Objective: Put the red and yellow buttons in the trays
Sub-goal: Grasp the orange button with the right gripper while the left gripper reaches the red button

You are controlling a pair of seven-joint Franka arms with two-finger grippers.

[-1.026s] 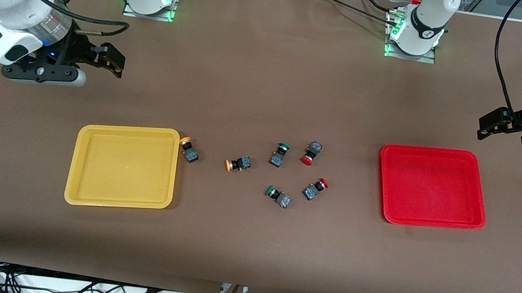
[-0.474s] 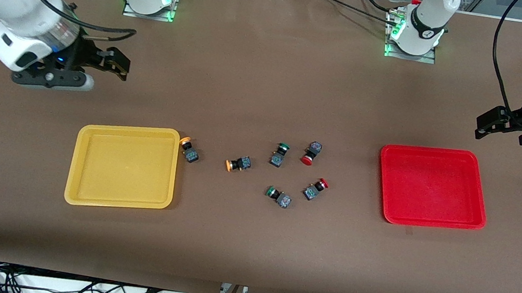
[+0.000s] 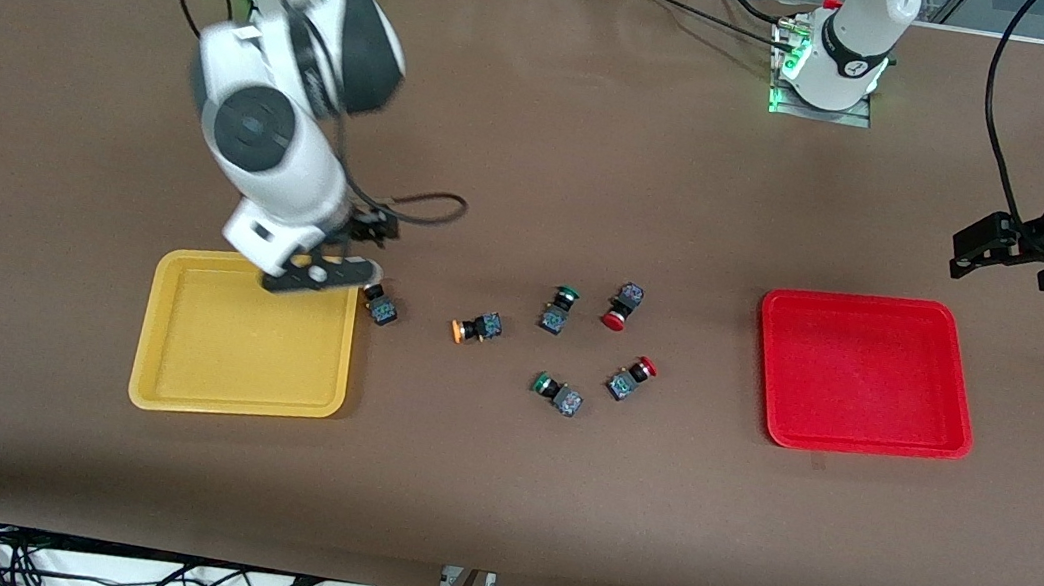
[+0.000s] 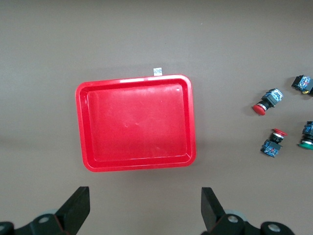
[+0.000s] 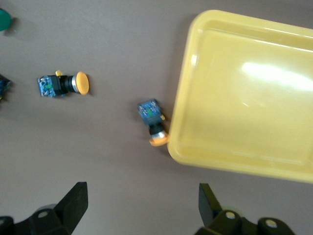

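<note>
A: Status of the push-button switches with dark blocky bodies?

B: One orange-yellow-capped button [image 3: 380, 306] lies on its side, cap touching the shallow yellow plastic tray [image 3: 167, 387]; its twin [image 3: 476, 327] and two red-capped ones [image 3: 622, 307] [image 3: 631, 378] lie mid-table.

A: Grippers?

B: Right gripper [image 5: 142, 203] is over that tray's corner, fingers apart. Left gripper [image 4: 145, 208] waits beside the shallow red plastic tray [image 3: 774, 407], fingers apart.

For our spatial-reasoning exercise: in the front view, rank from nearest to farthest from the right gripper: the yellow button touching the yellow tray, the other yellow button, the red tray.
1. Yellow button touching the yellow tray, directly beside the right gripper.
2. Other yellow button, toward the table's middle.
3. Red tray, at the left arm's end.
</note>
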